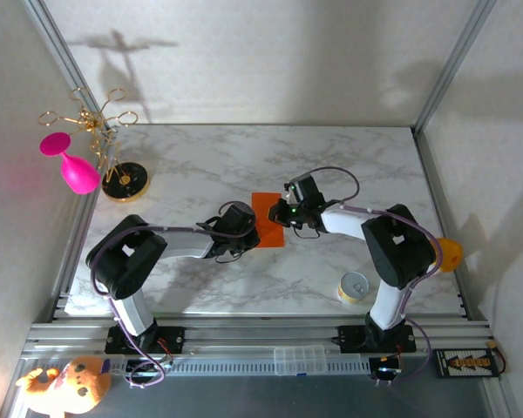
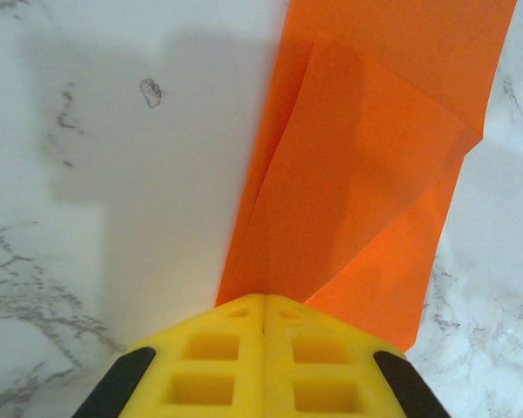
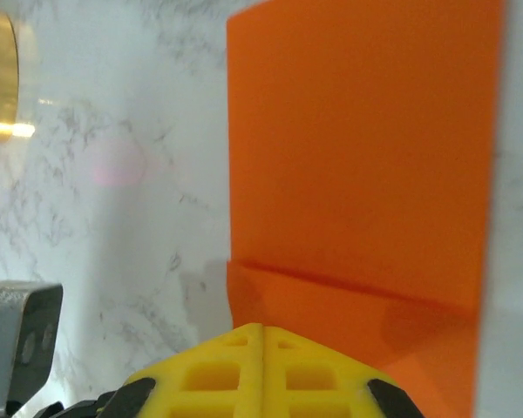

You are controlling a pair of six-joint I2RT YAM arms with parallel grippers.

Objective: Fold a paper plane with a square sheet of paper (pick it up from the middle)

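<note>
Top external view is showing the bench (image 1: 200, 157) carrying the orange sheet of paper (image 1: 263, 207) near its middle, lying partly folded between the two arms. The left gripper (image 2: 263, 303), pressed together, is resting its tip at the sheet's end where a slanted flap (image 2: 357, 192) is lying over it; the right gripper (image 3: 263, 331), also pressed together, is moving above the sheet beside a crease (image 3: 349, 280). A corner fold is seemingly being flattened; next, one tip should be pinning the sheet while the other is sliding along the fold.
</note>
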